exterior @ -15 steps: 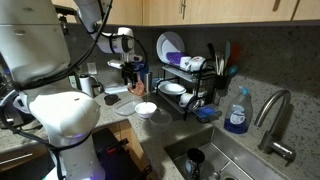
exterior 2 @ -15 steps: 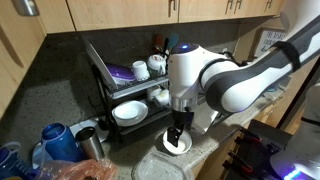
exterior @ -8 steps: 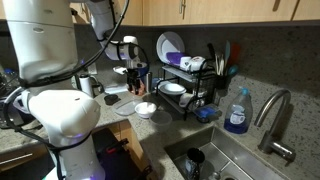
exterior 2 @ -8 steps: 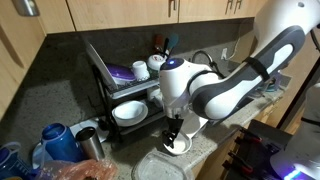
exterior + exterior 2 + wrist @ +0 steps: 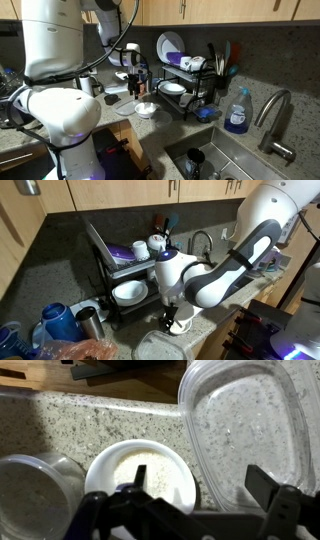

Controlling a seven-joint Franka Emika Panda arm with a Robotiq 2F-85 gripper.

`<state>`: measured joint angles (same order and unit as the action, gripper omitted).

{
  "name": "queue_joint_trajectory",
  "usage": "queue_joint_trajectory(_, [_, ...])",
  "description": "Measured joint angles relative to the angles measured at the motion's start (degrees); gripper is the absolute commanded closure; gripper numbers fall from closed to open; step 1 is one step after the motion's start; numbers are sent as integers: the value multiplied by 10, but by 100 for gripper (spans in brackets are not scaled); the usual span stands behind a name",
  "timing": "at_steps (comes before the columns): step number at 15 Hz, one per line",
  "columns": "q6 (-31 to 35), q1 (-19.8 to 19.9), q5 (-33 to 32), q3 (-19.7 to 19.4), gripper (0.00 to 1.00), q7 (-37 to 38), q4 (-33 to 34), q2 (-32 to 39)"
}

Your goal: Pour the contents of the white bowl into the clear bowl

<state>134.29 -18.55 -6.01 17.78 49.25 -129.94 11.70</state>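
- Found the gripper [image 5: 200, 490] spread wide and empty, low over the white bowl [image 5: 140, 470] on the counter [image 5: 110, 422], probably for a rim pinch.
- Noted the clear bowl [image 5: 30, 495] just beside it, handy for a short pour.
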Motion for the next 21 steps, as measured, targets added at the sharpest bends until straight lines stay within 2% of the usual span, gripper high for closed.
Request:
queue_joint_trajectory(8, [4, -3, 1, -11, 0, 1, 0, 8])
queue_joint_trajectory(15, [63, -3, 5, -44, 0, 3, 13, 59])
queue_joint_trajectory(21, [69, -6, 5, -60, 0, 2, 42, 99])
